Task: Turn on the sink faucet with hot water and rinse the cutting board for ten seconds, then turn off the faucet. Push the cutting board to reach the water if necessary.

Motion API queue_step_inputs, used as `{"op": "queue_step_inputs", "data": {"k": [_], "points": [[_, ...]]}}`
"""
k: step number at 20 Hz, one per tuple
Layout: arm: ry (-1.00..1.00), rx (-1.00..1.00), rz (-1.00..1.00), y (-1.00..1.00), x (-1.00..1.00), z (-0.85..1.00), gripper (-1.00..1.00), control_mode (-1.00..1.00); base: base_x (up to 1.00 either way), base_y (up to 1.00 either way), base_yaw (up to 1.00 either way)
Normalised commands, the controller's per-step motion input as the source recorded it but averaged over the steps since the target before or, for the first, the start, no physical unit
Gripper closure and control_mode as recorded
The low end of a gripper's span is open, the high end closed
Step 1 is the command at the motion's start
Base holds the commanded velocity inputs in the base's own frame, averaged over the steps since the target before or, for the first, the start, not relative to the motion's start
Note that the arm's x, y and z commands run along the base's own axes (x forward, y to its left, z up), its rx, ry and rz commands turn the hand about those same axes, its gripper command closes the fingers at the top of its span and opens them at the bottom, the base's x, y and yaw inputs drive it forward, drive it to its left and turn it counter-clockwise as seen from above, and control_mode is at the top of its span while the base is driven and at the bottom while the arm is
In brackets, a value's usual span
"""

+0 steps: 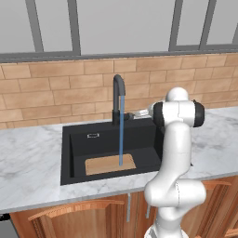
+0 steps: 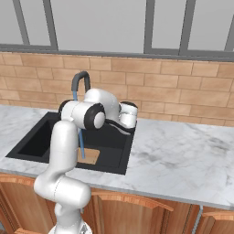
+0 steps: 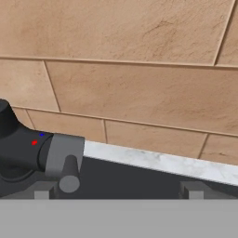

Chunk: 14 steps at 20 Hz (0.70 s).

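While the water [image 1: 121, 132] ran in a thin blue line onto the cutting board [image 1: 109, 165] low in the sink [image 1: 74, 153], centre frame, the pincer [image 3: 118, 190] waited with jaws apart beside the faucet [image 1: 118, 95] base at hand-view lower left; best to hold off until rinsing finishes, then nudge the lever [image 3: 69, 172] squarely shut.

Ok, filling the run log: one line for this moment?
water: running onto cutting board | board: flat in sink | hand: open, empty, at faucet lever
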Motion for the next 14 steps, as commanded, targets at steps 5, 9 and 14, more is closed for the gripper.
{"op": "queue_step_inputs", "data": {"k": [5,9,14], "points": [[0.0,0.0,0.0,0.0,0.0,0.0,-1.0,-1.0,0.0,0.0,0.0],[0.0,0.0,0.0,0.0,0.0,0.0,-1.0,-1.0,0.0,0.0,0.0],[0.0,0.0,0.0,0.0,0.0,0.0,-1.0,-1.0,0.0,0.0,0.0]]}}
